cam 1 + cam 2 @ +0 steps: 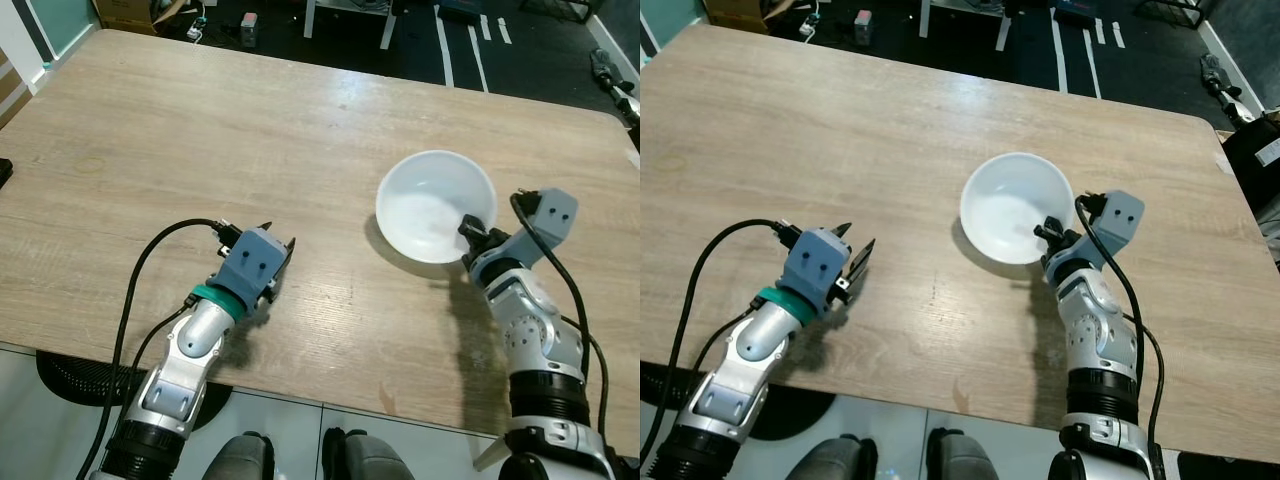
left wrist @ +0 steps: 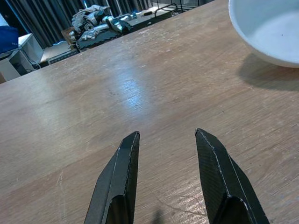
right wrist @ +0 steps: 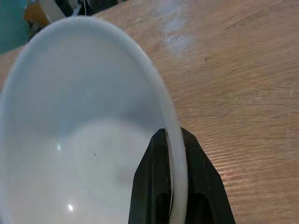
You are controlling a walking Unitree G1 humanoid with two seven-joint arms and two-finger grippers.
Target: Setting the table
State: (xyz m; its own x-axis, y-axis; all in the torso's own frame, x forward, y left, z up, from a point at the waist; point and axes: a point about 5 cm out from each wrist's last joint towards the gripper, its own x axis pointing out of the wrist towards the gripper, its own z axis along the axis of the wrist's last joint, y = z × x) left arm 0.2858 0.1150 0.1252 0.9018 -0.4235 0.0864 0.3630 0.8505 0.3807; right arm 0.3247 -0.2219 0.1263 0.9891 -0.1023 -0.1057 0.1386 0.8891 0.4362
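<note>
A white bowl (image 1: 430, 205) hangs just above the wooden table (image 1: 200, 150), right of centre, casting a shadow below it. My right gripper (image 1: 474, 234) is shut on the bowl's near right rim; in the right wrist view one black finger sits inside the bowl (image 3: 79, 116) and one outside, pinching the rim (image 3: 175, 154). My left gripper (image 1: 283, 252) rests low over the table near the front edge, left of the bowl. Its two black fingers (image 2: 117, 182) stand open with bare wood between them.
The table's front edge (image 1: 300, 395) runs just below both arms. Beyond the far edge lies a dark floor with white stripes (image 1: 445, 40), boxes and cables. A black cable (image 1: 140, 280) loops from my left arm.
</note>
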